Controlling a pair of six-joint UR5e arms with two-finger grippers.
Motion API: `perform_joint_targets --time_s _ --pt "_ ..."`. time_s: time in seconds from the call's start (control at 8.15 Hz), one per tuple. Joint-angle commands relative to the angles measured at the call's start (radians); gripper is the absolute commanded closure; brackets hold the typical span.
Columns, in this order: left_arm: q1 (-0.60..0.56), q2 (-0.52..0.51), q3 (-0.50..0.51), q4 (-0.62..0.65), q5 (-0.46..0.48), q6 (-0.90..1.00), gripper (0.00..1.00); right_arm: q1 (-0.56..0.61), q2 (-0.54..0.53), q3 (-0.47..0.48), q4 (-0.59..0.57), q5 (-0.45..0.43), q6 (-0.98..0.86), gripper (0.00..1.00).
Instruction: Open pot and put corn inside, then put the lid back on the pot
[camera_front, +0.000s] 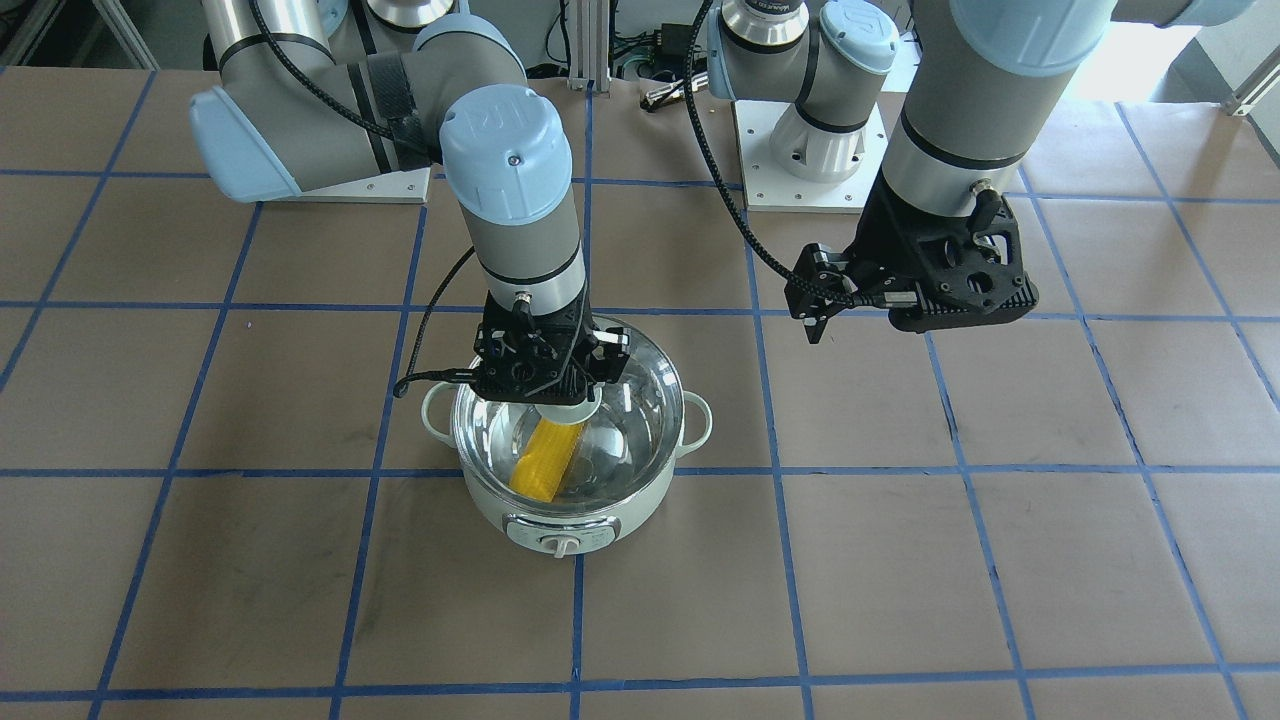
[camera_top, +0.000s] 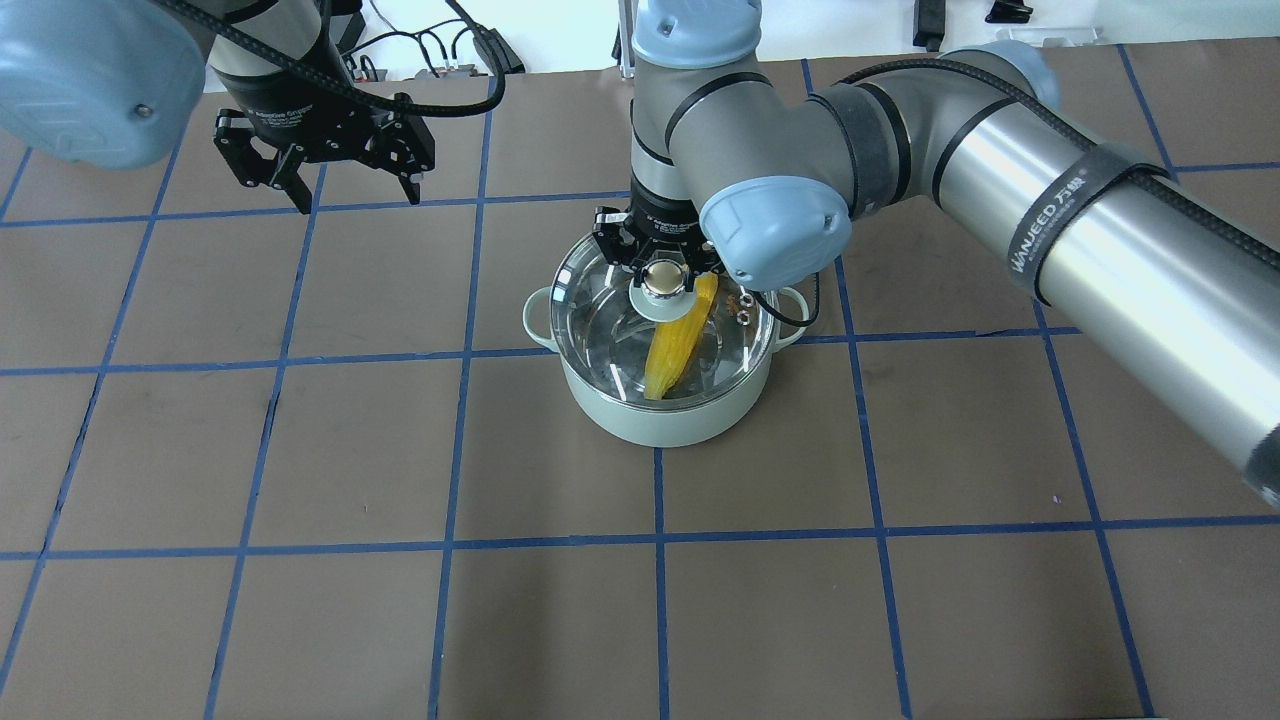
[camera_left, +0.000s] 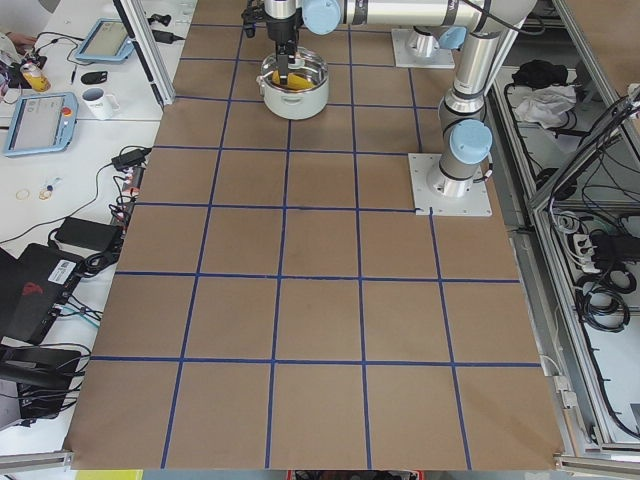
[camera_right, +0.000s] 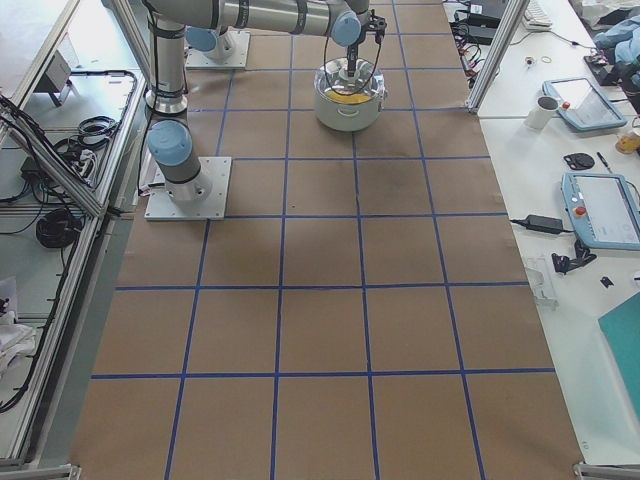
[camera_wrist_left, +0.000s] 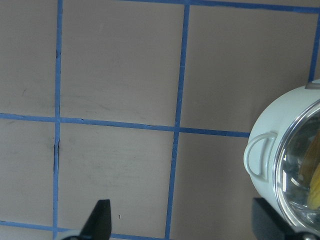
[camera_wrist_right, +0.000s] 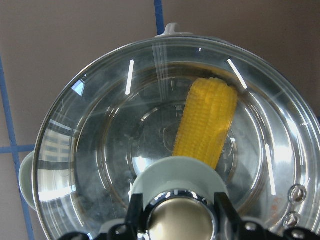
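The mint-green pot (camera_front: 600, 510) stands at mid-table, also in the overhead view (camera_top: 650, 425). The yellow corn (camera_front: 547, 460) lies slanted inside it and shows through the glass (camera_top: 675, 350) (camera_wrist_right: 207, 122). The clear glass lid (camera_front: 640, 400) (camera_top: 600, 300) (camera_wrist_right: 100, 150) covers the pot's mouth; I cannot tell if it rests fully on the rim. My right gripper (camera_front: 560, 385) (camera_top: 663, 270) (camera_wrist_right: 180, 220) points straight down, its fingers closed on either side of the lid's knob. My left gripper (camera_front: 815, 305) (camera_top: 357, 200) (camera_wrist_left: 182, 225) is open and empty, hovering away from the pot.
The table is brown paper with a blue tape grid (camera_top: 450, 450). Both arm bases (camera_front: 810, 150) stand at the robot's edge. The pot's loop handle (camera_wrist_left: 260, 155) shows at the right of the left wrist view. Tablets and cables lie on side benches (camera_right: 600, 200).
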Motion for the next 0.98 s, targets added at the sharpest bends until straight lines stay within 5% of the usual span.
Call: perform_joint_targets --time_s 0.0,0.61,0.74,0.86 --pt "-0.002 0.0 0.0 0.0 0.0 0.0 0.0 0.0 -0.001 0.0 0.0 -0.007 -0.003 0.57" --pt "-0.002 -0.001 0.0 0.0 0.003 0.0 0.0 0.0 0.0 0.006 0.0 -0.007 -0.003 0.54" --pt "-0.002 -0.001 0.0 0.0 0.003 0.0 0.0 0.0 0.011 0.008 0.0 -0.005 -0.003 0.17" --pt "-0.002 -0.001 0.0 0.002 0.004 0.0 0.0 0.0 0.012 0.008 0.005 -0.005 -0.008 0.0"
